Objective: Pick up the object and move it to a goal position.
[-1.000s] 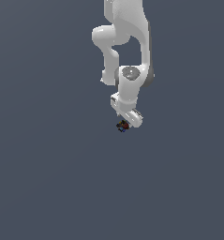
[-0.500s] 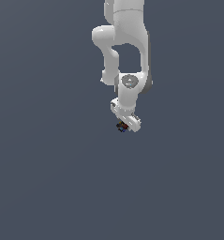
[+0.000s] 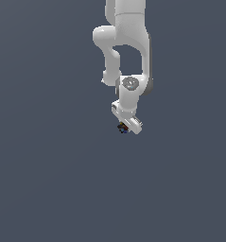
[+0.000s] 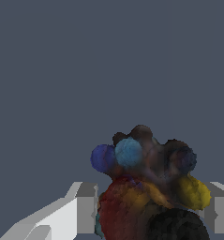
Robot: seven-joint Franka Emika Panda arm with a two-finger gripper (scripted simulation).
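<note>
Beneath the white arm (image 3: 126, 52), near the middle of the exterior view, the pincer (image 3: 126, 126) is seen clenched on the lumpy multicoloured clump (image 3: 122, 128), which is held at its tip. From there the clump is only a dark speck, and no long axis or heading can be told. In the wrist view the clump (image 4: 148, 187) is shown large, wedged between two pale fingers (image 4: 85, 206), with blue, red and yellow knobs on a blackish body. Only a plain slate-grey backdrop (image 3: 43, 179) is seen around it; whether it is a worktop cannot be told.
</note>
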